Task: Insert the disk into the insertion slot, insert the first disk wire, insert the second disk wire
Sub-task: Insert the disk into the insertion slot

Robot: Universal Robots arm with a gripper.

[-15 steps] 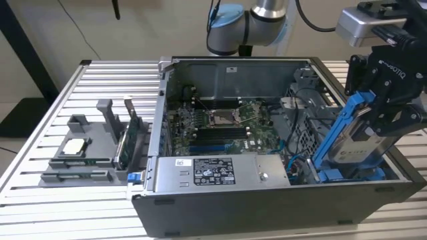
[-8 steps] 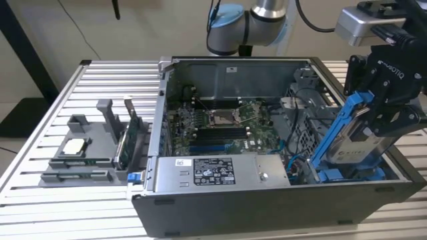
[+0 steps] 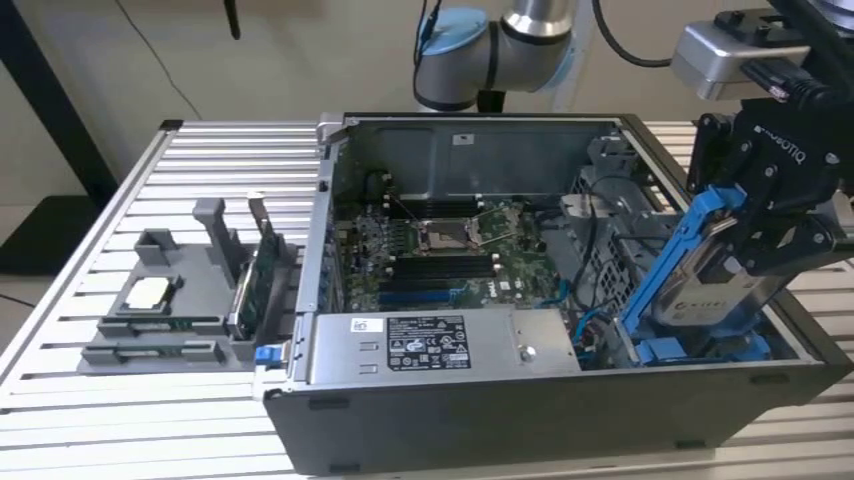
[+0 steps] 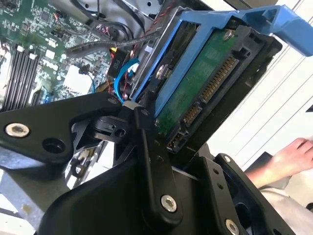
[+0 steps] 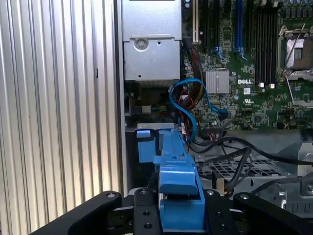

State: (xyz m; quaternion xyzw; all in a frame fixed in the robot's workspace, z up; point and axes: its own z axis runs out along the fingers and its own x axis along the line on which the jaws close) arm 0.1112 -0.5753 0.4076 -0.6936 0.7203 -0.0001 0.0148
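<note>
**Slatted counter (image 3: pixel 160 160), open case (image 3: pixel 534 425), disk (image 3: pixel 703 295) at a slant**

Pale wall and dark cables along the top of the exterior view, with the arm (image 3: pixel 521 40) cut off by the upper edge. At the exterior view's right, black tool (image 3: pixel 763 232) clamped shut on the disk, gripping its blue carrier. Tilted steeply, lower end down inside the case. Just below, at lower right, the blue rails of the insertion slot (image 3: pixel 694 350). Hard to tell whether disk and rails touch, blue merging with blue there.

In the second wrist view, green underside of the disk (image 4: pixel 205 83) with its connectors, the near end hidden behind black tool links. Beyond it, part of a person's hand (image 4: pixel 293 156), cut off by the frame.

In the first wrist view, carrier edge-on (image 5: pixel 178 181), metal body hidden. Blue cable (image 5: pixel 188 105) looped beside the motherboard (image 5: pixel 244 63).
</note>
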